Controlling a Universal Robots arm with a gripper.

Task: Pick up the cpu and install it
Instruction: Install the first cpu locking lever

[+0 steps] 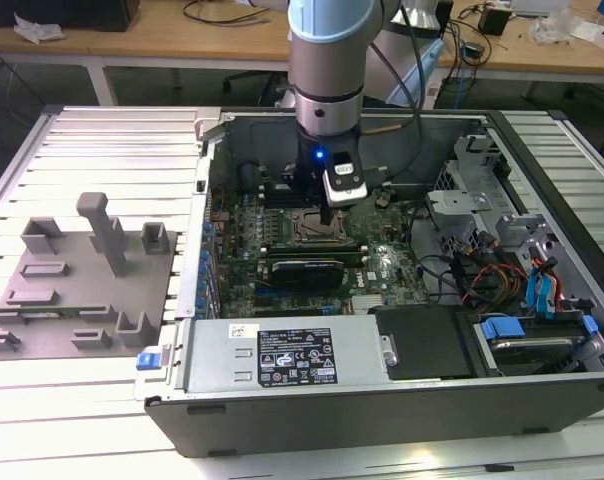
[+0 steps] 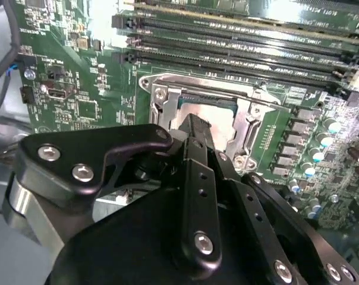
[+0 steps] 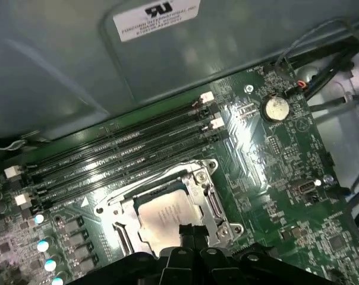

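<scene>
The end effector (image 3: pixel 192 233) hangs just above the cpu (image 3: pixel 164 217), fingers clenched together, empty. The cpu lies flat in the socket (image 3: pixel 167 205) on the motherboard (image 3: pixel 268 154) inside the computer case (image 1: pixel 382 400).

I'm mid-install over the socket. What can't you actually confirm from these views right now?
- Whether the cpu is fully seated: in both wrist views the gripper covers one edge.
- Whether the jaws touch the chip: the contact is hidden.
- In the exterior view, the socket frame is partly hidden behind the arm's wrist.
</scene>
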